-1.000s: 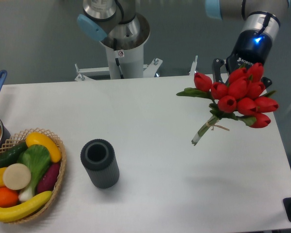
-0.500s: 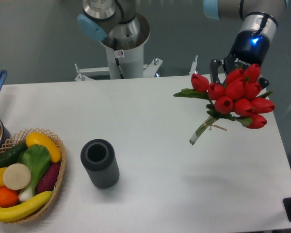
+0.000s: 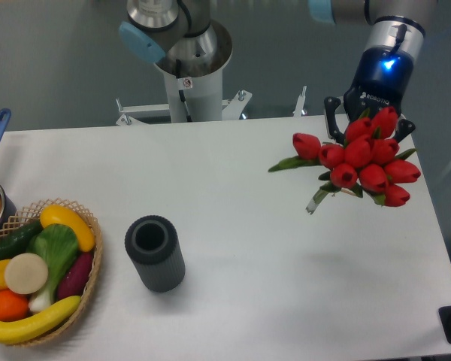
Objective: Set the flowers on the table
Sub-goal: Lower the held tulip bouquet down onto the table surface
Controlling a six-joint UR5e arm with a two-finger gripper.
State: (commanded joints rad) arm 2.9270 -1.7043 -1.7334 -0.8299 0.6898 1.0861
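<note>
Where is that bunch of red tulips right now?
The flowers hang in the gripper above the table's far right part, well right of the dark cylinder.

Arm comes in from top right, wrist w/ blue glowing ring angled down-left. Gripper (image 3: pixel 364 120) sits at far right, above the surface, dark fingers (image 3: pixel 331 114) partly hidden. Jaws closed on sth, grip point itself not visible.

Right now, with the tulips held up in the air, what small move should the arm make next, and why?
Probably lower the hand straight down. It holds the red tulips above the white table, their shadow apart from them, and the surface below looks bare. The grey cylinder and fruit basket stand far off.
</note>
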